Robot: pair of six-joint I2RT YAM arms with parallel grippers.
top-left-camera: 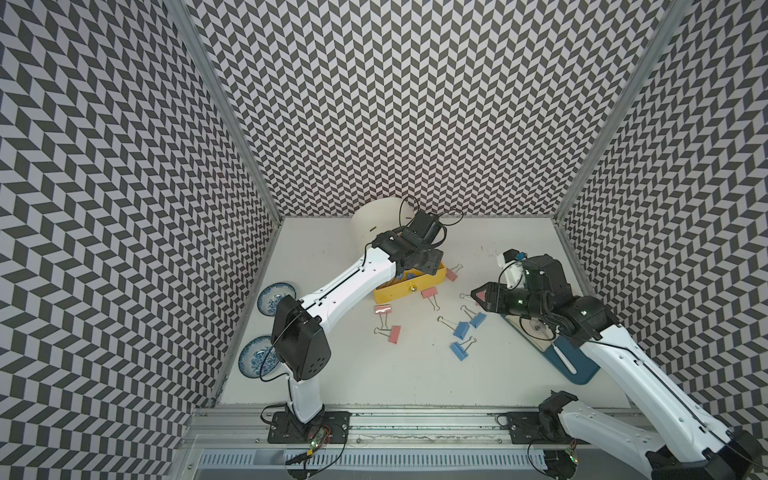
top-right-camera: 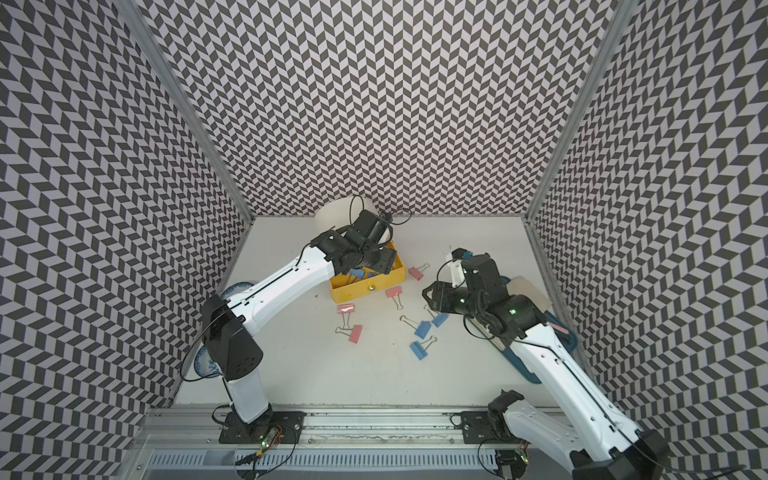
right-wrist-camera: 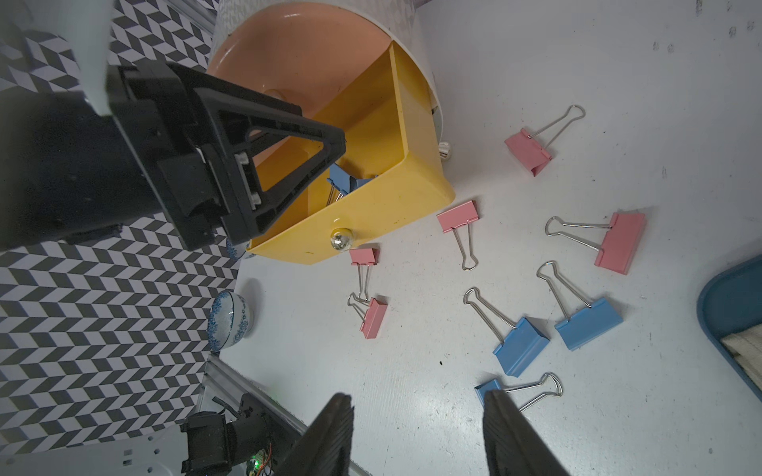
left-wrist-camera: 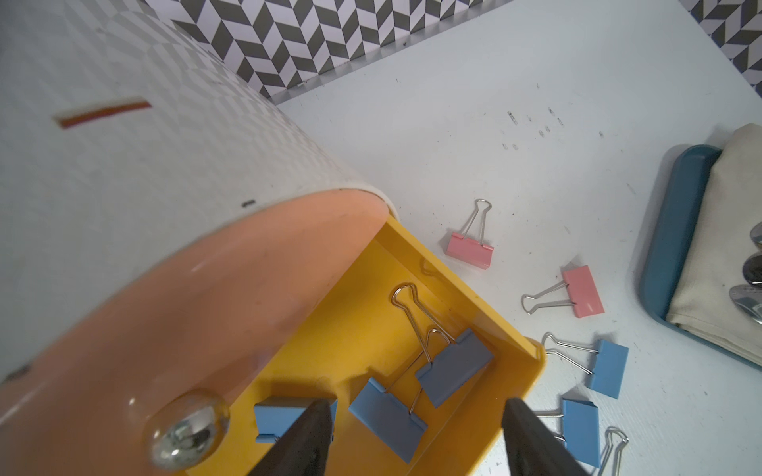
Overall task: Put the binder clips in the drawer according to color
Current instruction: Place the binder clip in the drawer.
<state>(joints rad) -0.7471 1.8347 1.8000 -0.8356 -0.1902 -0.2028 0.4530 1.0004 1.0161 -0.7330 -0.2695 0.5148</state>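
Note:
The yellow drawer (top-left-camera: 409, 289) (left-wrist-camera: 363, 329) stands pulled out of a white round cabinet (top-left-camera: 374, 224). Three blue binder clips (left-wrist-camera: 387, 412) (left-wrist-camera: 453, 371) (left-wrist-camera: 276, 416) lie loose inside it. My left gripper (left-wrist-camera: 418, 406) (top-left-camera: 417, 264) hovers over the drawer, open and holding nothing. On the table lie several pink clips (top-left-camera: 394, 334) (right-wrist-camera: 457, 216) and three blue ones (top-left-camera: 461, 330) (right-wrist-camera: 521, 346) (right-wrist-camera: 587, 323). My right gripper (right-wrist-camera: 418, 395) (top-left-camera: 476, 295) is open and empty above the table, right of the clips, one finger beside a blue clip (right-wrist-camera: 488, 387).
Two blue-patterned bowls (top-left-camera: 276, 297) (top-left-camera: 259, 357) sit at the table's left edge. A dark blue tray (top-left-camera: 573, 365) with a cloth and spoons lies under the right arm. The cabinet's peach front (left-wrist-camera: 206, 309) with a round knob is shut above the drawer.

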